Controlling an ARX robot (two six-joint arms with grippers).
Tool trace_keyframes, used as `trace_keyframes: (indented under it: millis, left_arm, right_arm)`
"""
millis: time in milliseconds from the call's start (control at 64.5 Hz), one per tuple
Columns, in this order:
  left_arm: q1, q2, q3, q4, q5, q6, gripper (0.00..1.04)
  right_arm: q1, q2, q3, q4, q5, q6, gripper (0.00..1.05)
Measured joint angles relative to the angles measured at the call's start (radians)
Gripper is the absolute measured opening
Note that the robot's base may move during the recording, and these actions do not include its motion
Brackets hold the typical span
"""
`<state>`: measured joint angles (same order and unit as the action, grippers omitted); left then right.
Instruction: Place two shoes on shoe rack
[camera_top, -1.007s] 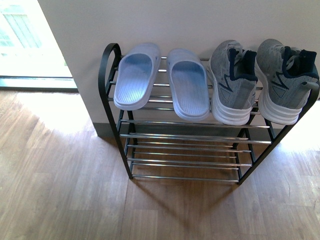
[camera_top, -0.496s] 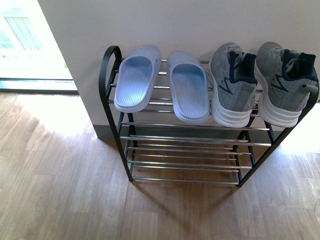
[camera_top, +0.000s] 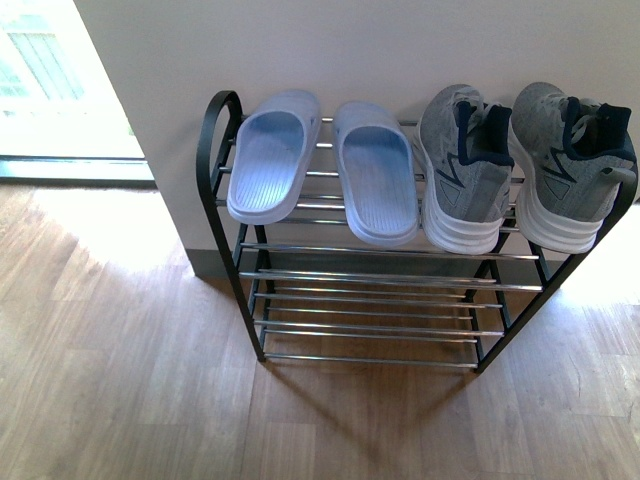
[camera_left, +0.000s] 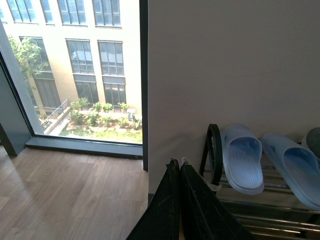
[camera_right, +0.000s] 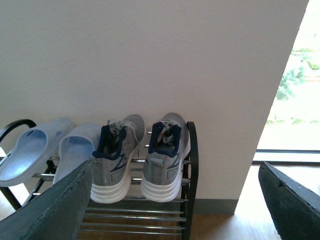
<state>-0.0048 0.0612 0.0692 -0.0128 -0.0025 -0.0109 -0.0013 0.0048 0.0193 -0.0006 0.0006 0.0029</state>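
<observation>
While both shoes are resting unmoved on the rack's top shelf beside the slippers, you are finding left jaws pressed together, right jaws spread, task looking complete.

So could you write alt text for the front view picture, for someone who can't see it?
A black-framed shoe rack stands against a white wall on a wooden floor; its top shelf holds a pair of light blue slippers on the left and two grey sneakers with white soles on the right. The lower chrome-rod shelves hold nothing, and no robot hand shows in this view.
</observation>
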Motion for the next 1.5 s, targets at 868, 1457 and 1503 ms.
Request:
trace_keyframes:
  millis: [868,1457,1503]
  left_arm:
    - [0.0,-0.047,-0.053,0.01,0.0,0.0,0.44]
    - [0.0,-0.047,-0.053,0.01,0.002,0.003,0.95]
    - [0.0,-0.047,-0.053,0.01,0.002,0.003,0.95]
  right_arm:
    - [0.0,0.0,0.0,0.0,0.0,0.0,0.96]
    - [0.0,0.0,0.0,0.0,0.0,0.0,0.96]
    - [0.0,0.0,0.0,0.0,0.0,0.0,0.96]
